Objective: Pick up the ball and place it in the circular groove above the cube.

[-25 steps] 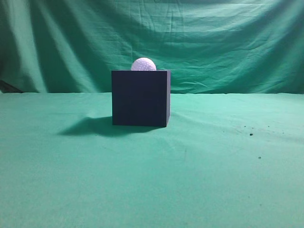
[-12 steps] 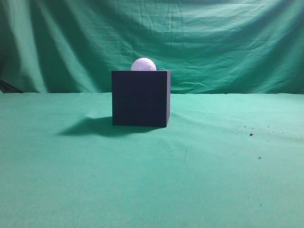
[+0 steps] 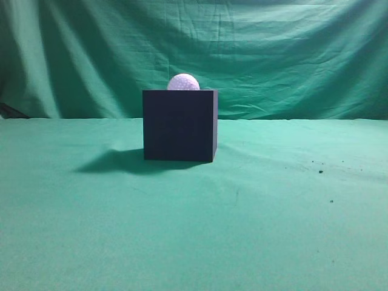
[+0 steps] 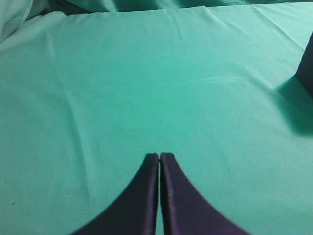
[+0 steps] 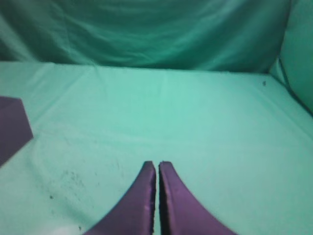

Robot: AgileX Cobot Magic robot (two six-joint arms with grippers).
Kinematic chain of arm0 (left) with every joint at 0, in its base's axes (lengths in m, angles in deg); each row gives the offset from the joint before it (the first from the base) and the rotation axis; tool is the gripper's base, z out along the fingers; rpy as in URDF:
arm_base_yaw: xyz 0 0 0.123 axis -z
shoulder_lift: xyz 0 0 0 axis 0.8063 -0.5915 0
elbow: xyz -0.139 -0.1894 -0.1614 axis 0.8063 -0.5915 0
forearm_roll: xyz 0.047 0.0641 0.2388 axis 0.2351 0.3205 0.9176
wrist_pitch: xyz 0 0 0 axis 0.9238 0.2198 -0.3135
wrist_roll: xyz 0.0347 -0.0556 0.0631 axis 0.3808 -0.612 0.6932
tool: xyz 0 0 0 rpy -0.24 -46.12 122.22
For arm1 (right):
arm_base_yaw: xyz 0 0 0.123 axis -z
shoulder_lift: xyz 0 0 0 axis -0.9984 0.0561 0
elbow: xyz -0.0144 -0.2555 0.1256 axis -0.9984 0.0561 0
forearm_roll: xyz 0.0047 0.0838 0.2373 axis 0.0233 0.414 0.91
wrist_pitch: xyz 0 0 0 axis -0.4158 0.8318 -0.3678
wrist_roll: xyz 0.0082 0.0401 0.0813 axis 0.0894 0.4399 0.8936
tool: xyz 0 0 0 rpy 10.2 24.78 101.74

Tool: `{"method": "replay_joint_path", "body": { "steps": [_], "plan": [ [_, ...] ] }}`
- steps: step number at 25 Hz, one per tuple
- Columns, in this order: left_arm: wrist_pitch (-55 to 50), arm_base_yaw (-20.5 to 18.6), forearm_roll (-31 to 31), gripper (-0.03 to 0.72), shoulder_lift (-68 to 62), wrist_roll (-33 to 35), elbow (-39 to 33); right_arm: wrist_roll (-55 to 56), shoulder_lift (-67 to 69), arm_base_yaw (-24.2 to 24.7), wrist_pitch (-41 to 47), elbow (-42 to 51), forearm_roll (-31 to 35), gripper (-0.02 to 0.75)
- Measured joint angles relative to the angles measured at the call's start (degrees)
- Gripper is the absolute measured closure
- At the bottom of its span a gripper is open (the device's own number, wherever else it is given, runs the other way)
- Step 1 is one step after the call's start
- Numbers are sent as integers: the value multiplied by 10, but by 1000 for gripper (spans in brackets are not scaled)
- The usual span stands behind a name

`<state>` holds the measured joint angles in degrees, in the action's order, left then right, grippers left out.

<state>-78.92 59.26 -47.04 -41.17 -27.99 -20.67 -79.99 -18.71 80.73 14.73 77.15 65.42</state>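
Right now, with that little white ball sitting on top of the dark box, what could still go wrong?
The ball rests on the cube, with only its upper part showing. Whether it sits fully in the groove cannot be told, so a bump might roll it off. Both grippers, left gripper and right gripper, have their jaws shut and hold nothing. The cube's edge shows in both wrist views, so a careless arm sweep could knock it.

Left gripper (image 4: 160,157) closed (empty); cube (image 4: 306,66) far right.

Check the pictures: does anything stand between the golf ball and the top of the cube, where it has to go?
Nothing visible does. The golf ball already sits on top of the dark cube, with only bare green cloth around.
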Motion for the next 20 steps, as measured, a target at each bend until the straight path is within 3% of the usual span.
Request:
{"method": "replay_joint_path", "body": {
  "steps": [20],
  "plan": [
    [0,0,0,688,0,0,0,0,-2,24,33,33,9,738]
  ]
}}
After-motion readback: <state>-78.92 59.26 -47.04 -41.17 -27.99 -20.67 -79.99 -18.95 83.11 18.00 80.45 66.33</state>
